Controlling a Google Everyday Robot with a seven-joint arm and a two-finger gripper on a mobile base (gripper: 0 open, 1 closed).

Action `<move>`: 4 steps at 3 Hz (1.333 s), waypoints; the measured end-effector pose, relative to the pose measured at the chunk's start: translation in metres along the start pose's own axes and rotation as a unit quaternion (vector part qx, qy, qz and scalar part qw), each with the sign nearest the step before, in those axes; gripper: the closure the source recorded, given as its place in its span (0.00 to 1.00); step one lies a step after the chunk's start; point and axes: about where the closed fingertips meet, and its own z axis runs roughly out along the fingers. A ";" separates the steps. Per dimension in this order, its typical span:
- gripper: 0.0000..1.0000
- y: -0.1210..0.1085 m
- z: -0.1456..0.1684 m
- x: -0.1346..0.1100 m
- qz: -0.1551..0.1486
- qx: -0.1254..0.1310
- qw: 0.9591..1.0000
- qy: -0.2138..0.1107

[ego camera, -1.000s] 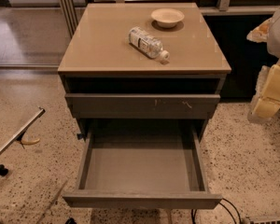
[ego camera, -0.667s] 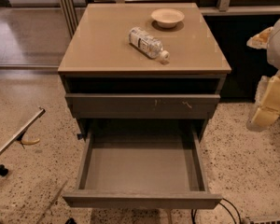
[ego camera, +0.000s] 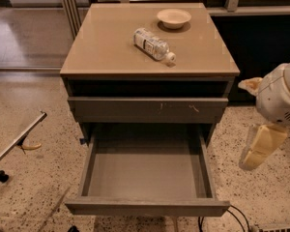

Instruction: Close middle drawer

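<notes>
Camera view: cabinet seen from above and in front; the middle drawer stands pulled well out toward the camera, grey floor and thin side walls exposed, its plain front nearest the lens, below the scratched drawer front, which sits nearly flush. On the tabletop a clear water bottle lies on its side, a pale bowl just behind it. The gripper hangs off the cabinet's right side over the speckled floor, apart from the drawer, holding nothing visible; whether wide or narrow I cannot tell.
</notes>
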 end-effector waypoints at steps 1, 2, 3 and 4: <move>0.19 0.028 0.061 0.033 0.022 -0.039 0.999 -0.030; 0.42 0.064 0.122 0.061 0.036 -0.076 0.994 -0.071; 0.65 0.101 0.182 0.077 0.037 -0.105 0.988 -0.106; 0.89 0.132 0.247 0.089 0.041 -0.134 0.983 -0.115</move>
